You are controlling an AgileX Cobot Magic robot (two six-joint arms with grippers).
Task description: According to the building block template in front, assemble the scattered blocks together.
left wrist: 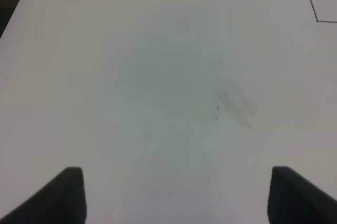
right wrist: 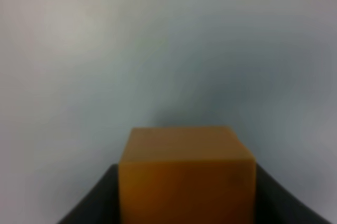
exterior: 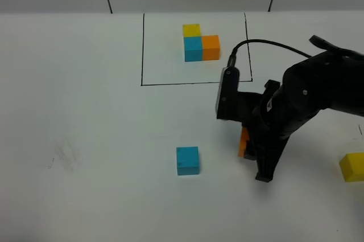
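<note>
I see left jaws released, empty, over smudge [left wrist: 234, 105] on table [exterior: 85, 111] | sky-blue cube [exterior: 187, 160] free, template [exterior: 199, 42] behind it in black frame [exterior: 143, 48] | right jaws clenched on orange cube [right wrist: 184, 176], my arm [exterior: 318, 88] hides most of it | yellow cube [exterior: 352, 167] alone at right edge

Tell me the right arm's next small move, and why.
Probably shift the orange cube, clamped in the right gripper, leftward in the high view until it meets the loose sky-blue cube. In the template orange sits against sky-blue's right side, and a gap separates the loose pair now.
</note>
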